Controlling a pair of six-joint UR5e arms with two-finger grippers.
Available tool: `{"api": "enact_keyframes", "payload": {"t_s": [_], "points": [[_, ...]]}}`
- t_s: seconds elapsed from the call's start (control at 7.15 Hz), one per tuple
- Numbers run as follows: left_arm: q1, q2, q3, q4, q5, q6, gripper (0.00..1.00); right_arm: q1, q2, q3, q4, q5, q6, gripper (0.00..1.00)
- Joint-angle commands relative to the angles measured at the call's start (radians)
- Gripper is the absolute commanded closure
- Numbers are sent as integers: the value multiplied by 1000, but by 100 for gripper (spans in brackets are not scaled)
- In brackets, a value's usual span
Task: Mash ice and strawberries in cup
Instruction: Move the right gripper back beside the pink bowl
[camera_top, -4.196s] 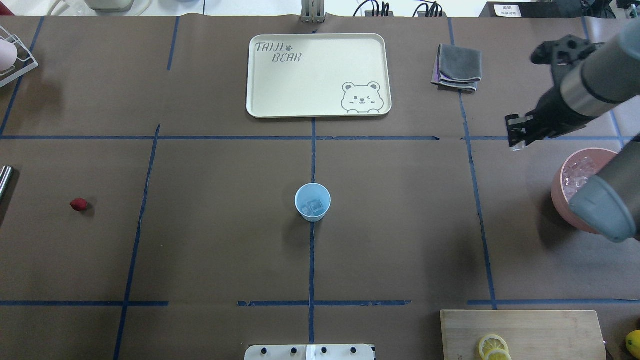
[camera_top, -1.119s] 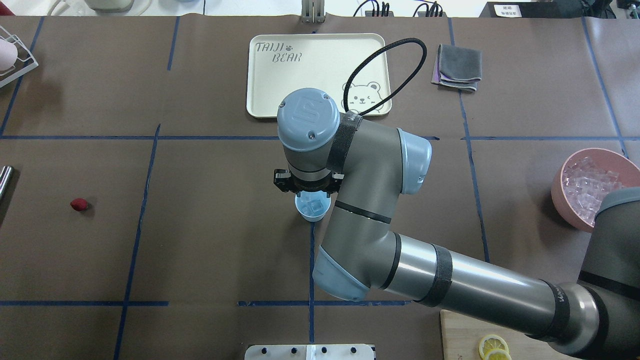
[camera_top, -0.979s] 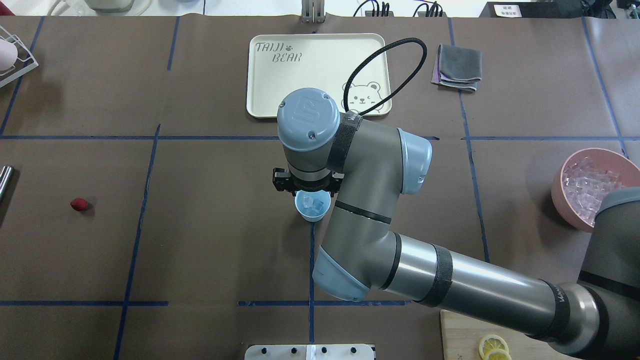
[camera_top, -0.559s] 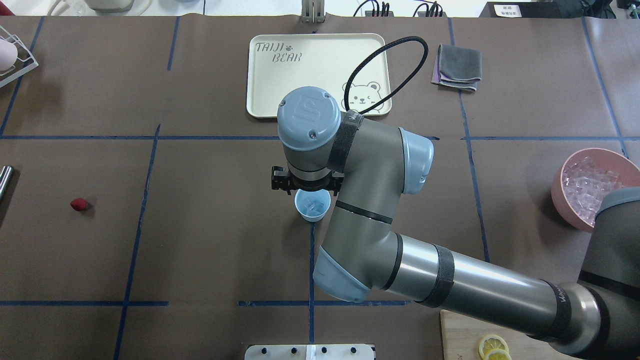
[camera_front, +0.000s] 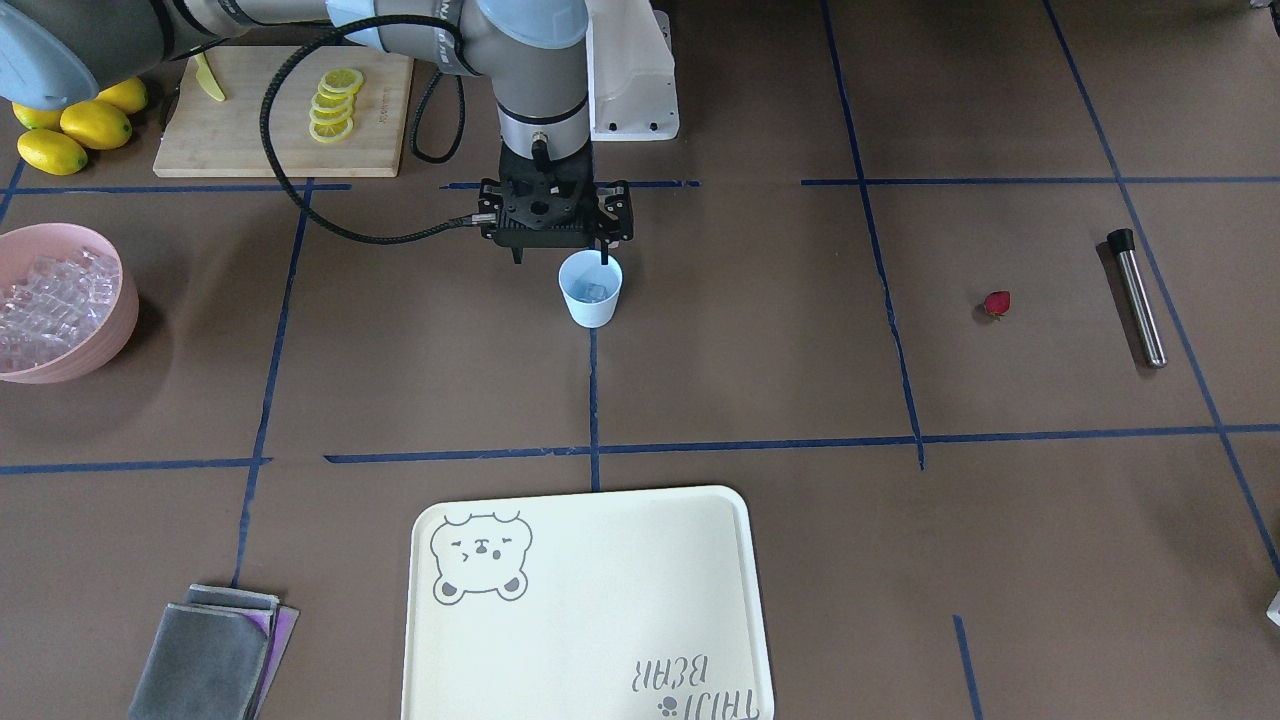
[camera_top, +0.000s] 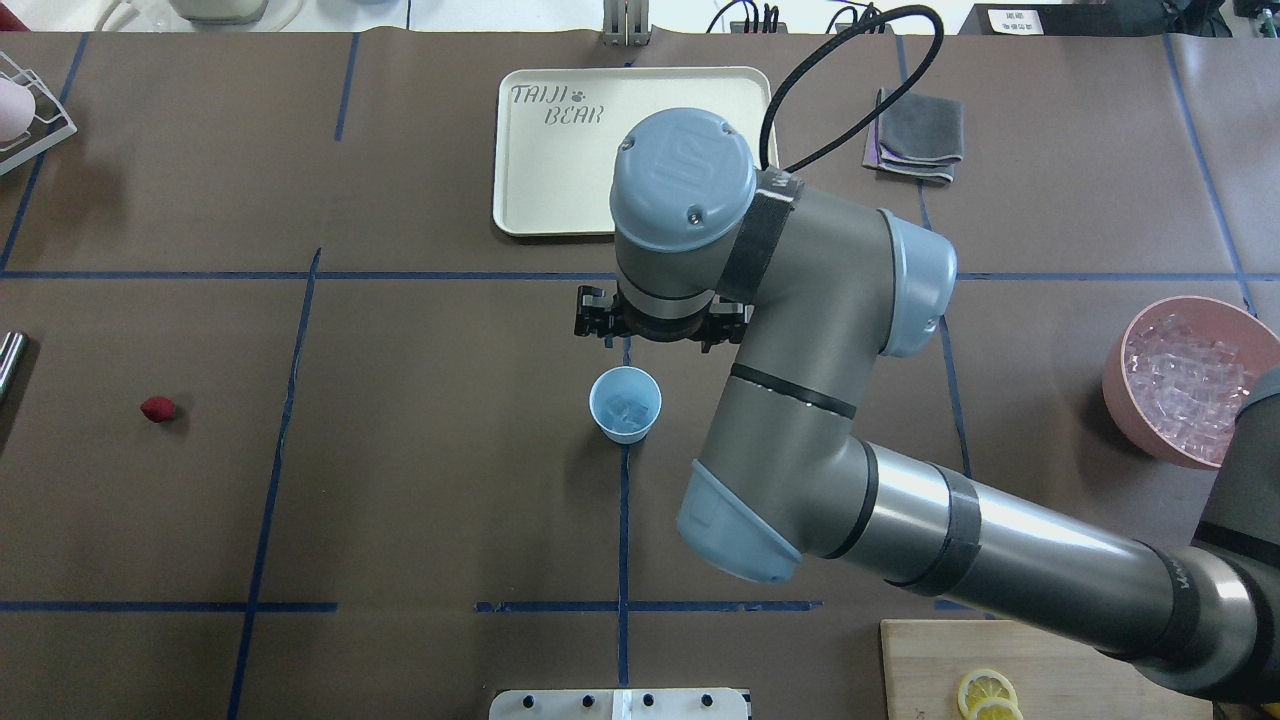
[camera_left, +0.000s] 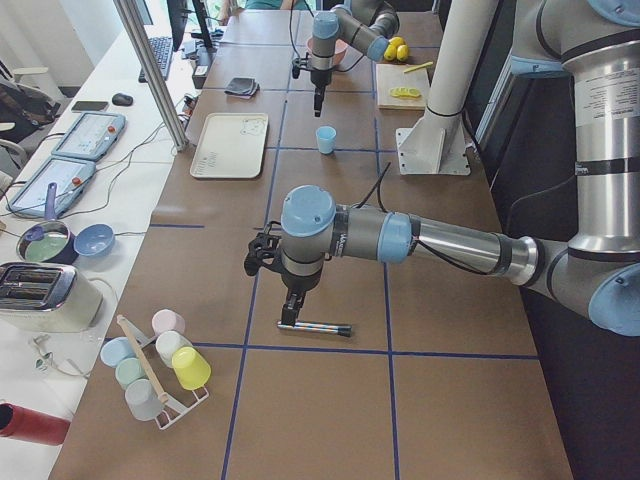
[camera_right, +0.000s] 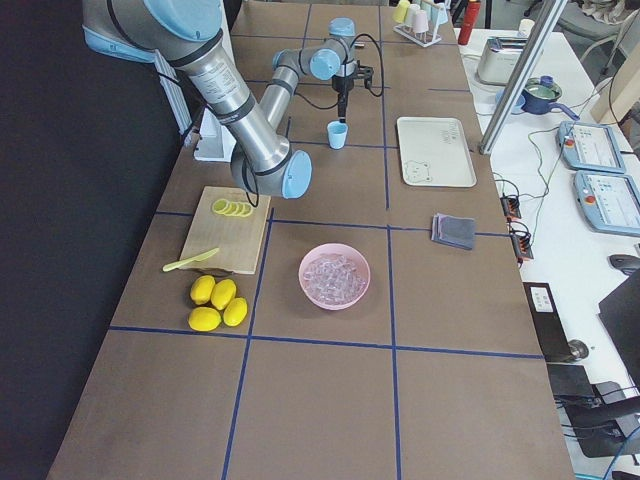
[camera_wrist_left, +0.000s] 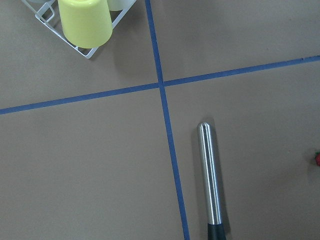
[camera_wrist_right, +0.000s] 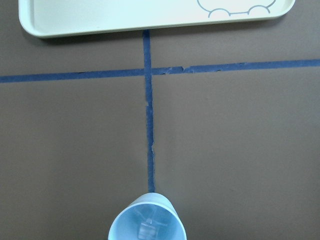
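The pale blue cup (camera_top: 625, 405) stands upright at the table's middle with a few ice cubes (camera_top: 628, 409) in it. It also shows in the front view (camera_front: 590, 292) and in the right wrist view (camera_wrist_right: 147, 226). My right gripper (camera_front: 560, 258) hangs open and empty just above the cup, on its robot side in the front view. The strawberry (camera_top: 157, 408) lies alone far to the left, also seen in the front view (camera_front: 997, 303). My left gripper (camera_left: 291, 303) hovers over a metal muddler (camera_wrist_left: 210, 175). It is open.
A pink bowl (camera_top: 1125, 415) of ice stands at the right. A cream tray (camera_top: 560, 170) and grey cloths (camera_top: 915, 130) lie beyond the cup. A cutting board (camera_front: 250, 130) with lemon slices and whole lemons (camera_front: 70, 125) sit near the right arm's base. A cup rack (camera_left: 160, 370) stands at the far left.
The right gripper came from the pink bowl to over the cup. It has now risen and drawn back toward the tray, and the cup is uncovered. The strawberry has not moved.
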Motion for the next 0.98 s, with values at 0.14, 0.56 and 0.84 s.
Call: {"api": "enact_keyframes", "payload": {"t_s": [0.14,0.56,0.84], "points": [[224,10,-16,-270,1,-444,0,104,-128,146,-4,17,-115,0],[424,34,-15,-511,127,-797,0,334,-276,224,-1,170,-409,0],[583,36,-9,-639,274,-1020,0,507,-414,229,10,292,-639,0]]}}
